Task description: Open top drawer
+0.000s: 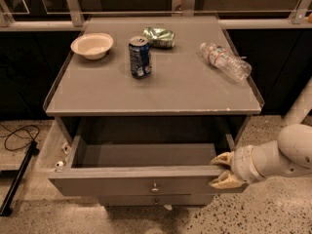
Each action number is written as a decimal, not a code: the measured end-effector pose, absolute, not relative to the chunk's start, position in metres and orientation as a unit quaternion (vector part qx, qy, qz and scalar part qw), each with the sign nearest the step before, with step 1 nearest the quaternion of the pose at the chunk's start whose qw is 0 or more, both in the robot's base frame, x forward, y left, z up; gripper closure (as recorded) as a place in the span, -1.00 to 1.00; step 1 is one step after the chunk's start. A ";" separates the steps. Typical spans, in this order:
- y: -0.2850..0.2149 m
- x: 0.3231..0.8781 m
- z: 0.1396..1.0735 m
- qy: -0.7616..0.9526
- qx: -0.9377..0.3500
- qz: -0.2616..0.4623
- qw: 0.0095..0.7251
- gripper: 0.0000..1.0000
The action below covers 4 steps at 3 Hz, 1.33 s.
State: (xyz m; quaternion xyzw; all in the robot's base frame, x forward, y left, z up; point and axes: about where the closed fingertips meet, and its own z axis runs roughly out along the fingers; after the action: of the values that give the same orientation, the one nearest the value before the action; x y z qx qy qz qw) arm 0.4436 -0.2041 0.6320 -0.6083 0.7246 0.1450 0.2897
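The top drawer of the grey cabinet stands pulled far out, its plain grey tray open to view and holding nothing I can see. A small round metal knob sits at the middle of its front. My gripper is at the drawer's right front corner, one yellowish finger above the front's top edge and one below it. The arm comes in from the right. A narrower drawer front shows just below.
On the cabinet top stand a white bowl, a blue soda can, a crumpled green bag and a lying plastic water bottle. A black cable and a stand lie on the floor at left.
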 end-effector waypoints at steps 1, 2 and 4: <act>-0.206 0.429 0.628 0.720 -0.612 0.158 0.288 -0.78; -0.207 0.429 0.630 0.720 -0.612 0.158 0.288 -0.70; -0.218 0.408 0.629 0.720 -0.611 0.163 0.285 0.24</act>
State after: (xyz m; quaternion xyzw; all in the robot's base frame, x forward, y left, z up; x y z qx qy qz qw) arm 0.4076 -0.2183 0.6285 -0.6106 0.7204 0.1635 0.2855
